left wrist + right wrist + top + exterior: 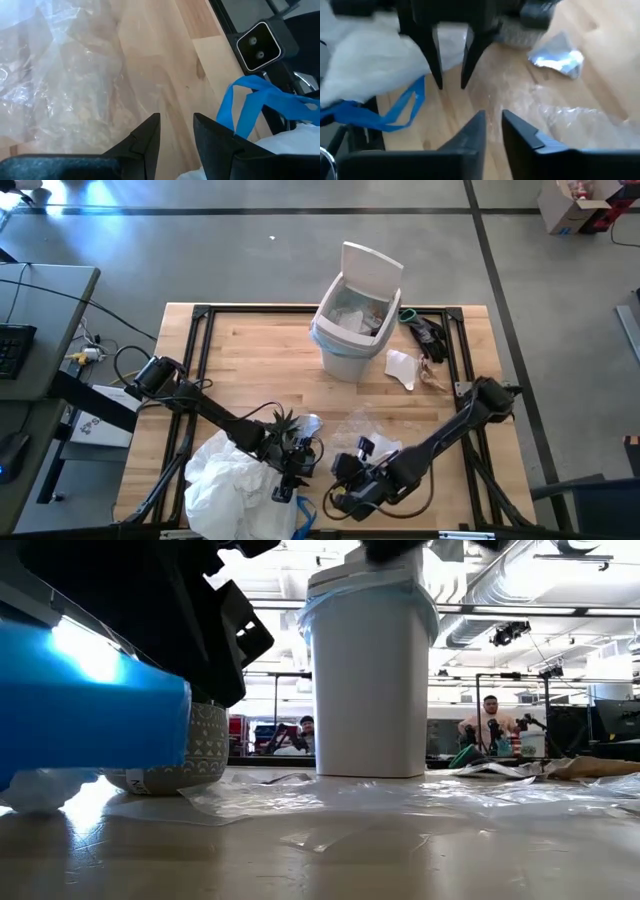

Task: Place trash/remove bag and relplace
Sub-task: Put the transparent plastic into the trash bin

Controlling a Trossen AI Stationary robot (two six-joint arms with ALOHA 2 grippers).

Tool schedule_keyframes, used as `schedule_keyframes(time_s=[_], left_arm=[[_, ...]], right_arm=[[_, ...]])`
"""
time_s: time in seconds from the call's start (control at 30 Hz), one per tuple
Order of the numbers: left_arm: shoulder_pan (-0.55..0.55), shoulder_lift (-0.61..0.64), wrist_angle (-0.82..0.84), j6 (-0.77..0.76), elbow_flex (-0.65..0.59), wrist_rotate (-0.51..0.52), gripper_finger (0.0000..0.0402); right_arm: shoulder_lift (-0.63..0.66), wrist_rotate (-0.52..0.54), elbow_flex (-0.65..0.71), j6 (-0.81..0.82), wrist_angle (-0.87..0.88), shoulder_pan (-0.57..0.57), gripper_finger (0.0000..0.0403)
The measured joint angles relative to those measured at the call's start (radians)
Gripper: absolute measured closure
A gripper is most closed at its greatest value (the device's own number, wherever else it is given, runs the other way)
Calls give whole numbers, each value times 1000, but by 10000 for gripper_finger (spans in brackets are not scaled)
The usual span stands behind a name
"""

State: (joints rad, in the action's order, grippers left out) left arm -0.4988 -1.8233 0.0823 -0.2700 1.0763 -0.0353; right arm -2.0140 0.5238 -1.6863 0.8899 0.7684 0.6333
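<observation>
The white bin (350, 330) stands at the table's far middle with its lid up. It is lined with the light-blue bag (328, 337), whose rim is folded over the top edge (370, 595), and it holds trash. A clear plastic wrapper (368, 425) lies flat on the table. A white paper scrap (402, 368) and brown paper (433, 377) lie right of the bin. My left gripper (292, 472) and my right gripper (338, 488) face each other low over the near middle. Both are slightly open and empty (176, 129) (493, 125).
A full white bag (238, 485) with blue ties (250, 102) lies at the near left, beside my left gripper. A small green plant in a patterned pot (190, 755) stands just behind it. A crumpled wrapper (556, 56) and a dark object (428, 333) also lie about. People sit beyond the table.
</observation>
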Motion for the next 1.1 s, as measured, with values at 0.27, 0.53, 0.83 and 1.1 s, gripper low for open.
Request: schedule_keyframes(time_s=[0.27,0.53,0.83,1.1], left_arm=[[0,0,15,-10,0,0,300],[-2,0,39,-25,0,-1,300],[-2,0,55,-26,0,-2,300],[-2,0,56,-25,0,-2,300]], right_arm=[[-140,-37,0,-1,-35,-26,244],[-261,-160,0,-90,-149,-61,251],[-319,-271,-8,-106,-157,-84,320],[-317,-291,-8,-101,-158,-82,399]])
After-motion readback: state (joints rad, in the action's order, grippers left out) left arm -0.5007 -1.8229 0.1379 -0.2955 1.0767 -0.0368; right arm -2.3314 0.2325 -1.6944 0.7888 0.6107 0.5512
